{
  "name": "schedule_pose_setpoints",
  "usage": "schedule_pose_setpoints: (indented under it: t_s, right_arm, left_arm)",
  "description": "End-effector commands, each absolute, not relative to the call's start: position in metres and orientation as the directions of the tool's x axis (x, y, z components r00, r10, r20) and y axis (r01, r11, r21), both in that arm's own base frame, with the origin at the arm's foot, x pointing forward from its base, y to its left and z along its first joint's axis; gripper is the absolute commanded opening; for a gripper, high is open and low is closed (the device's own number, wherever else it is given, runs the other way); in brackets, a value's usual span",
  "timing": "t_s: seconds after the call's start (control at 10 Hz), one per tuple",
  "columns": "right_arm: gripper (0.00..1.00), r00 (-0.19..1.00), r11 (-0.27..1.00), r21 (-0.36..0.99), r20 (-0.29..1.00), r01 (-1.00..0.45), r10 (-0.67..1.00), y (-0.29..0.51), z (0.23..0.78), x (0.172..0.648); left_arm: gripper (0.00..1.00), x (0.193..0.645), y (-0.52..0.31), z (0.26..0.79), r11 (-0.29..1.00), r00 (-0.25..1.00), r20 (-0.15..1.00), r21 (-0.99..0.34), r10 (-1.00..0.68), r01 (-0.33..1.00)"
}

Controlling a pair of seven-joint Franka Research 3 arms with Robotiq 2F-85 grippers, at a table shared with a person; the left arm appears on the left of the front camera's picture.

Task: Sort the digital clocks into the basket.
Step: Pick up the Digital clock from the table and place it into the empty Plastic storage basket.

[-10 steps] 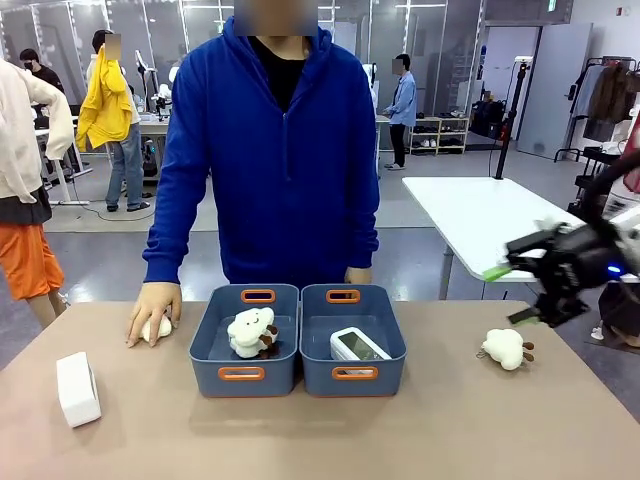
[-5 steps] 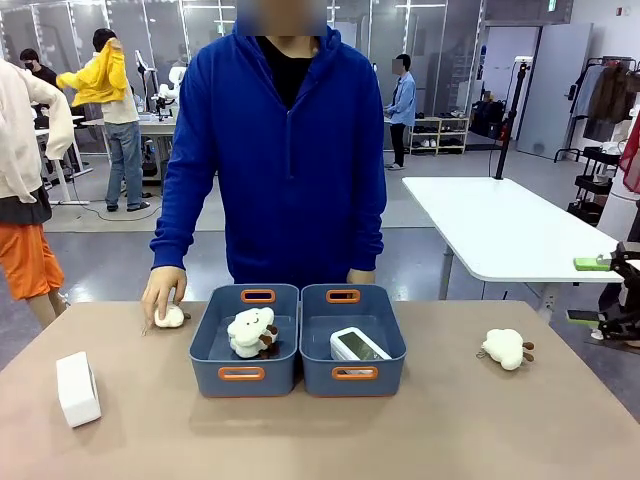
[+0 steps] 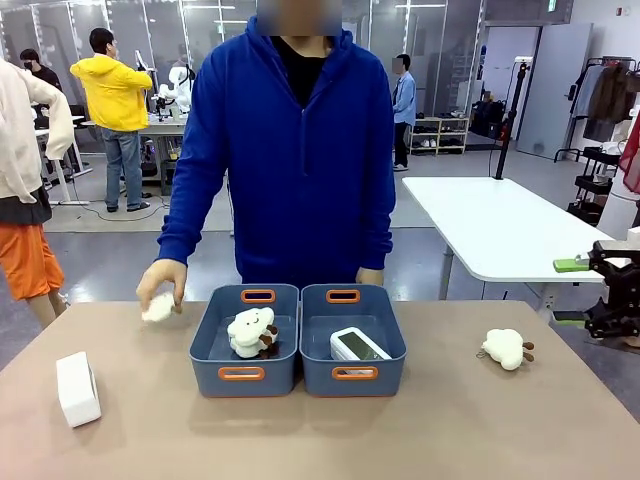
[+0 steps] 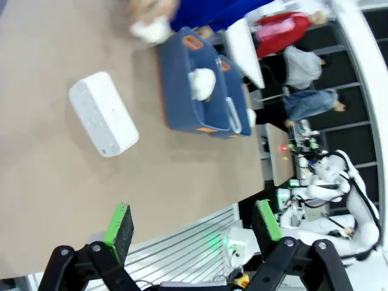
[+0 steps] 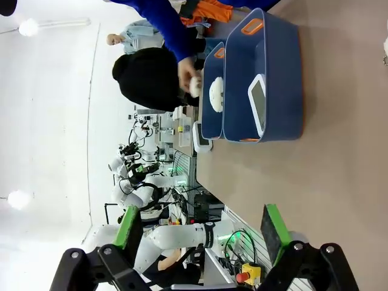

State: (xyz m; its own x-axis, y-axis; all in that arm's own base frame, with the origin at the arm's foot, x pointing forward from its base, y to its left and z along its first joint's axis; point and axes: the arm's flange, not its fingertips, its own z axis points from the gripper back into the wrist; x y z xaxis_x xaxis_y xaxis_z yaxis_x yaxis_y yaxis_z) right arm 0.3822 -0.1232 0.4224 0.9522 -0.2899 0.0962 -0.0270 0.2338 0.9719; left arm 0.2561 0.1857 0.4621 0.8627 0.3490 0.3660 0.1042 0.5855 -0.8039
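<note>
one white rounded plastic digital clock (image 3: 357, 345) lies in the right-hand blue-grey rectangular plastic basket (image 3: 385, 375). the second white clock (image 3: 78, 388) rests on the tan table (image 3: 430, 430) at its near left, well apart from the basket, long axis running near-to-far. the left gripper (image 4: 193, 212), fingers spread wide and empty, is judged nearer. the right gripper (image 5: 200, 224) is likewise wide and empty.

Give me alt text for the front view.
At centre, the basket holds a digital clock, its twin bin a plush toy; a person stands behind. A second clock lies front left; the right end effector is open at far right.
</note>
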Motion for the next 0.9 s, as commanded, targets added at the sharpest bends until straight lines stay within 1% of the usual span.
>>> schedule_pose_setpoints:
  t_s: [0.0,0.1,0.3,0.5,0.6,0.7,0.8]
  right_arm:
    - [1.00,0.952,0.248,0.969,0.075,0.001,-0.298,-0.127,0.427,0.381]
    - [1.00,0.952,0.248,0.969,0.075,0.001,-0.298,-0.127,0.427,0.381]
    - [1.00,0.952,0.248,0.969,0.075,0.001,-0.298,-0.127,0.427,0.381]
    - [1.00,0.952,0.248,0.969,0.075,0.001,-0.298,-0.127,0.427,0.381]
    - [1.00,0.952,0.248,0.969,0.075,0.001,-0.298,-0.127,0.427,0.381]
    - [1.00,0.952,0.248,0.969,0.075,0.001,-0.298,-0.127,0.427,0.381]
    - [1.00,0.952,0.248,0.969,0.075,0.001,-0.298,-0.127,0.427,0.381]
  left_arm:
    - [1.00,0.265,0.150,0.485,0.694,0.907,0.246,-0.717,0.342,-0.068]
    - [1.00,0.272,0.140,0.492,0.718,0.909,0.188,-0.679,0.372,-0.153]
    - [1.00,0.300,0.118,0.491,0.751,0.885,0.083,-0.569,0.458,-0.335]
    - [1.00,0.335,0.095,0.478,0.760,0.872,-0.027,-0.478,0.490,-0.441]
    - [1.00,0.367,0.074,0.468,0.739,0.872,-0.085,-0.497,0.481,-0.456]
    - [1.00,0.391,0.062,0.457,0.728,0.849,-0.131,-0.458,0.513,-0.511]
    - [1.00,0.404,0.052,0.448,0.712,0.814,-0.183,-0.406,0.551,-0.574]
